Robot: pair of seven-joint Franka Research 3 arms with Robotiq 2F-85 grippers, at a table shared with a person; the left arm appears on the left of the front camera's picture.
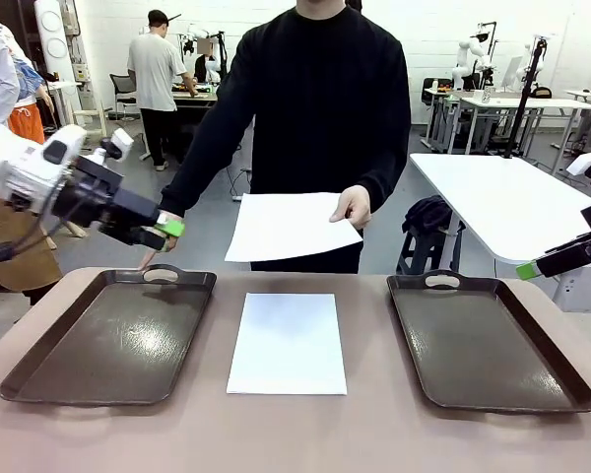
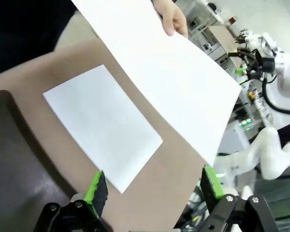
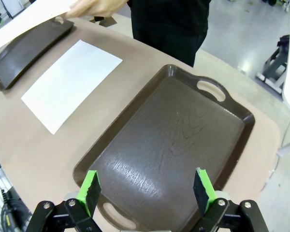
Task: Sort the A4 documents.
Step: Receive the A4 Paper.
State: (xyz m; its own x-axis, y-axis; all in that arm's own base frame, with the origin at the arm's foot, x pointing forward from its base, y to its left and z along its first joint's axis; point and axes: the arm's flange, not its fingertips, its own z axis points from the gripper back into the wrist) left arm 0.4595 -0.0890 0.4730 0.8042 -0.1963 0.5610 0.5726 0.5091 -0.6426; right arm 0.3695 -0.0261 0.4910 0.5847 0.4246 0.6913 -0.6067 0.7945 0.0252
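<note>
Flat sheet: a plain white rectangular paper sheet, the flat sheet (image 1: 287, 343) lies on the light brown table (image 1: 295, 439), between the two trays and touching neither. Its short edge faces the robot.
Held sheet: a second blank white paper sheet, the held sheet (image 1: 288, 227) is raised over the table's far edge and slightly tilted.
Person's hand: the person's hand (image 1: 353, 206) pinches the raised paper at one edge. The other hand (image 1: 150, 258) has its fingertips down by the left tray's handle, partly hidden behind the robot's fingers.
Left gripper: the left gripper (image 1: 165, 233) hangs over the far end of the left tray, pointing toward the middle. Its jaws are spread wide and empty (image 2: 152, 191).
Right gripper: the right gripper (image 1: 528, 269) is at the picture's right edge, above and beyond the right tray. Its jaws are wide apart with nothing between them (image 3: 147, 191).
Left tray: a dark brown handled plastic tray, the left tray (image 1: 108, 340) is bare.
Right tray: its twin, the right tray (image 1: 488, 345) is bare too.
In the way: in the left wrist view, the raised paper crosses in front of the scene beyond the flat one.
</note>
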